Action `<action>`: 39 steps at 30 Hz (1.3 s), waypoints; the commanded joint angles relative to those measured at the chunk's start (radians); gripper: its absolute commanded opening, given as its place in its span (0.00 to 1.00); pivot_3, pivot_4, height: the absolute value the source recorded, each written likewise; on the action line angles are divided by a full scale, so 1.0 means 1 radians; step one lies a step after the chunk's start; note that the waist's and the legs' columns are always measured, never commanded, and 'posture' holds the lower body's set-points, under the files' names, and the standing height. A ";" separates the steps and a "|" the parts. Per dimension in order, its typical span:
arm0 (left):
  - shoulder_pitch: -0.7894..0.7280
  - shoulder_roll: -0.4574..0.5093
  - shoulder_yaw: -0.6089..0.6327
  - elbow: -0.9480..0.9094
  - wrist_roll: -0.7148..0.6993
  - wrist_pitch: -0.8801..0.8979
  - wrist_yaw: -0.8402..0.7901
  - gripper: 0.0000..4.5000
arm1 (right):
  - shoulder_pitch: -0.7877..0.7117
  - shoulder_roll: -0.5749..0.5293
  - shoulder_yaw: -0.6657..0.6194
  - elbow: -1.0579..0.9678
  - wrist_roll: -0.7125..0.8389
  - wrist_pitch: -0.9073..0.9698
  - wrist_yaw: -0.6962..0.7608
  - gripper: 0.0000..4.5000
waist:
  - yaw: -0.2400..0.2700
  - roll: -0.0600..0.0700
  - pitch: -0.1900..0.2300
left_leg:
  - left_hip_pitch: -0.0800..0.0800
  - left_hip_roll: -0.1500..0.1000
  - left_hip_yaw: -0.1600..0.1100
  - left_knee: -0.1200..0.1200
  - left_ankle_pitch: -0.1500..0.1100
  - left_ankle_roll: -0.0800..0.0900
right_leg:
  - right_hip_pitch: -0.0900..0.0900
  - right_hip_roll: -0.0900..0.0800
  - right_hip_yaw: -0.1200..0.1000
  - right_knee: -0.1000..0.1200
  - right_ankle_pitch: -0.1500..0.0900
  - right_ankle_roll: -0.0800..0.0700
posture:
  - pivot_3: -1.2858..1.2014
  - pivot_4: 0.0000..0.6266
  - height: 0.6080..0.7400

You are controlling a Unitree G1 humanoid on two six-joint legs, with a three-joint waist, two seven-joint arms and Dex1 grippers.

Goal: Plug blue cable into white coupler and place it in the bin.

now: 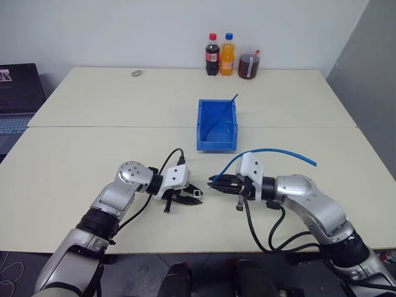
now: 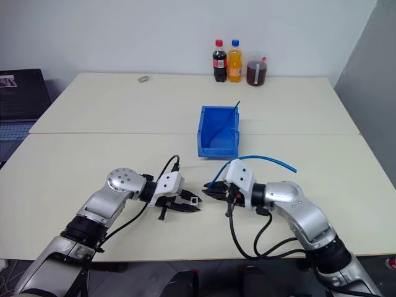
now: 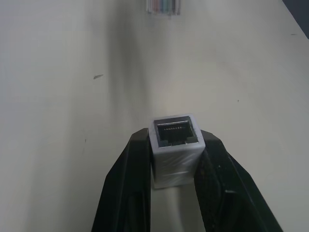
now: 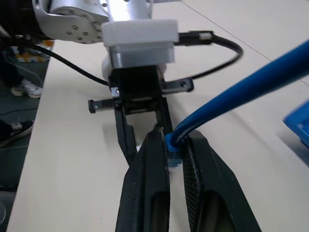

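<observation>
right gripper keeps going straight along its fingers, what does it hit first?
Most likely the left gripper and the white coupler clamped in it. The right gripper, shut on the blue cable, points at it across a small gap; exact lineup is hard to judge.

The bin [image 1: 217, 125] stands mid-tabletop [image 1: 93, 154]. Nearer than the bin, the left gripper [image 1: 185, 198] with the white coupler [image 1: 197, 193] sits to its left, facing the right gripper [image 1: 218, 184] holding the blue cable [image 1: 278, 152]. Behind the bin stand two bottles [image 1: 231, 57] and a jug of dark liquid.
</observation>
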 commanded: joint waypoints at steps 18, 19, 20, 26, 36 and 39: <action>0.031 0.000 -0.030 -0.018 0.032 0.016 -0.029 0.19 | -0.048 0.095 0.080 0.172 -0.176 -0.166 0.074 0.02 | 0.000 0.000 0.000 | 0.000 0.000 0.000 0.000 0.000 0.000 | 0.000 0.000 0.000 0.000 0.001 -0.001 | 0.52 0.24 1.00; 0.031 0.000 -0.029 -0.019 0.032 0.017 -0.028 0.19 | -0.047 0.095 0.081 0.174 -0.181 -0.167 0.075 0.02 | 0.000 0.001 0.000 | 0.000 0.000 0.000 0.000 0.000 0.000 | 0.000 0.000 0.000 0.000 0.001 -0.001 | 0.52 0.24 1.00; 0.031 -0.001 -0.028 -0.018 0.032 0.018 -0.026 0.19 | -0.048 0.095 0.085 0.177 -0.186 -0.169 0.078 0.02 | 0.000 0.001 0.000 | 0.000 0.000 0.000 0.000 0.000 0.000 | 0.000 0.000 0.000 0.001 0.001 -0.001 | 0.52 0.24 1.00; 0.032 -0.009 -0.021 -0.023 0.023 0.039 -0.017 0.19 | -0.042 0.097 0.112 0.189 -0.217 -0.179 0.099 0.02 | 0.000 0.001 -0.001 | 0.001 0.000 0.000 0.000 0.000 0.000 | 0.000 0.000 0.000 0.001 0.001 -0.001 | 0.52 0.24 1.00; 0.042 -0.018 -0.012 -0.034 0.023 0.060 -0.012 0.19 | -0.042 0.091 0.142 0.193 -0.250 -0.178 0.134 0.02 | 0.000 0.002 -0.002 | 0.002 0.000 0.000 0.000 0.000 0.000 | 0.001 0.000 0.000 0.001 0.001 -0.001 | 0.52 0.24 1.00; 0.044 -0.019 -0.010 -0.035 0.025 0.058 -0.014 0.19 | -0.050 0.086 0.151 0.207 -0.257 -0.159 0.149 0.02 | 0.000 0.002 -0.002 | 0.002 0.000 0.000 0.000 0.000 0.000 | 0.001 0.000 0.000 0.001 0.001 -0.001 | 0.52 0.24 1.00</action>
